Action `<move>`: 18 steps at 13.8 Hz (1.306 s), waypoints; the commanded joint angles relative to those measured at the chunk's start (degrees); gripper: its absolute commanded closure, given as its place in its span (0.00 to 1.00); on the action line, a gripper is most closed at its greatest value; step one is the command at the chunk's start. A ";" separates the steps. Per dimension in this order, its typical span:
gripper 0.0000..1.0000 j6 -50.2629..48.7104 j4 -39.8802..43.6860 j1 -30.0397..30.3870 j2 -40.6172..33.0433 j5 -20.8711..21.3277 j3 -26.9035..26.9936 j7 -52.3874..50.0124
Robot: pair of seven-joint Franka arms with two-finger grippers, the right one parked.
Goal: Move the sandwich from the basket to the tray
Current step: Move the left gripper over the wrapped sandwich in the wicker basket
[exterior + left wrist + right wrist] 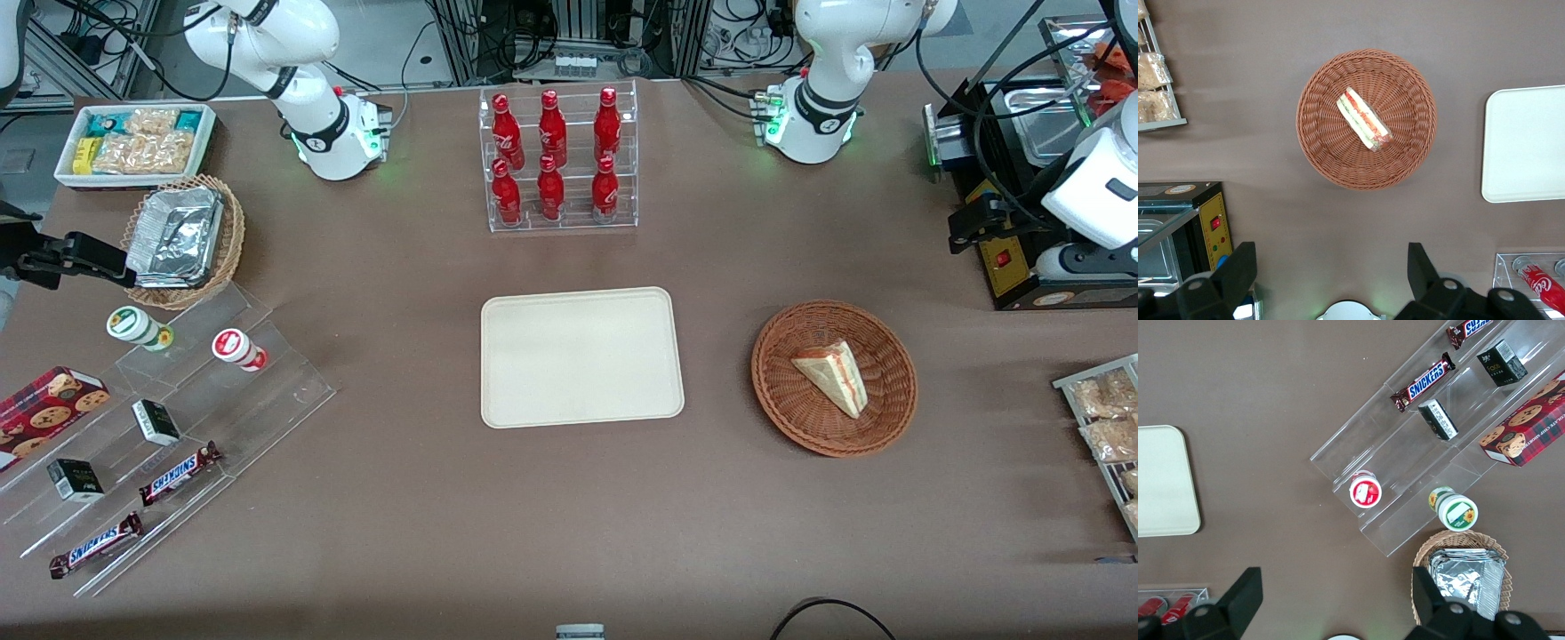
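The tray (pixel 582 356) lies bare at the middle of the table (pixel 444 533), and nothing has been set on it yet. From the tray, the basket (pixel 834 378) is found at 3 o'clock in the front view, near it but not touching. The sandwich (pixel 831 376) is resting in the basket, about at its middle, so the task is judged to be at its start.

In the front view, the long axis of the sandwich runs roughly from 10 o'clock to 4 o'clock, and the striped cut edge is turned toward the working arm's end of the table.

The claw (pixel 1330 270) is seen released, with its two fingers (pixel 1238 267) spread wide and nothing between them. It is held above the table, apart from the basket. From the basket it is found between 1 and 2 o'clock in the front view, so the sandwich lies from it toward 7 or 8 o'clock and lower.

In the left wrist view the sandwich lies slanted to the line between the fingers. A turn of the wrist is therefore probably needed, so that the fingers can be closed across its narrow width.
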 commanded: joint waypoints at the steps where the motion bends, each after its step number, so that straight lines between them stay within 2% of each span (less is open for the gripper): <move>1: 0.00 -0.98 0.80 -0.34 -0.07 -0.02 0.79 -0.34; 7: 0.00 2.18 -1.82 1.41 2.91 0.33 0.71 -0.69; 12: 0.00 20.08 -17.01 1.68 3.36 -0.46 1.14 -1.30; 14: 0.00 28.25 -22.37 1.51 3.45 -2.30 1.15 -8.55; 18: 0.00 39.61 -31.96 0.72 2.57 -2.48 0.44 -22.81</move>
